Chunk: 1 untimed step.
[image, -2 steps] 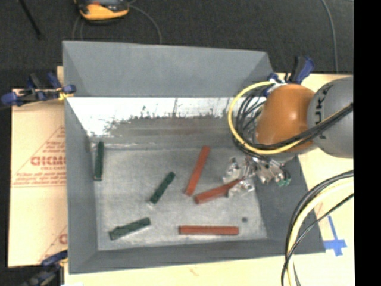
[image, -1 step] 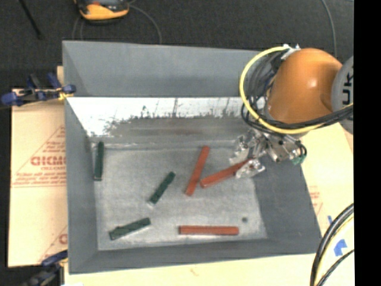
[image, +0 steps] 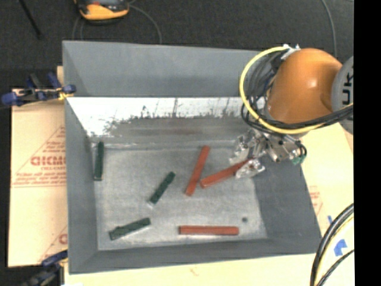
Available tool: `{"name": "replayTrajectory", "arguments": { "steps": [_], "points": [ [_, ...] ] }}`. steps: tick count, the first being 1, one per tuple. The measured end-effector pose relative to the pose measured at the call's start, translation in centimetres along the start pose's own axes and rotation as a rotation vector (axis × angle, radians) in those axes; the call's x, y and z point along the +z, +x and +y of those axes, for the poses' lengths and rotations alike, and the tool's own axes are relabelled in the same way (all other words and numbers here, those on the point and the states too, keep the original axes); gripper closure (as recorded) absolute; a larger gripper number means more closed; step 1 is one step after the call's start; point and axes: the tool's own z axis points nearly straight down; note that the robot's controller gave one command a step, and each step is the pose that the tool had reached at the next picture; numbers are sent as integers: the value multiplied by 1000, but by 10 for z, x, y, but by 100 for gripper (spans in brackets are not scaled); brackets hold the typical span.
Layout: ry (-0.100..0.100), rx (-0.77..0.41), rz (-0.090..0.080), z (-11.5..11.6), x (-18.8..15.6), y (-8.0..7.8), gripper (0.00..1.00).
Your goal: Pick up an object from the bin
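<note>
My gripper [image: 249, 164] is low at the bin's right side, under the orange cover. A red flat bar [image: 219, 176] lies slanted on the floor, and its right end reaches up between the gripper's fingers, which are shut on that end. The bar's left end touches a second red bar [image: 197, 170], which lies steeply slanted near the middle of the bin. A third red bar [image: 208, 230] lies flat along the front wall, apart from the gripper.
Three dark green bars lie further left: one [image: 161, 187] in the middle, one [image: 129, 229] at the front left, one [image: 98, 161] against the left wall. The arm's orange cover and cables hang over the right rear corner.
</note>
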Motion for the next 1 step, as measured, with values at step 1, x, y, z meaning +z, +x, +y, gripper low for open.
{"name": "replayTrajectory", "arguments": {
  "steps": [1],
  "points": [
    [3, -464, -3, -40, -115, -11, 100]
  ]
}}
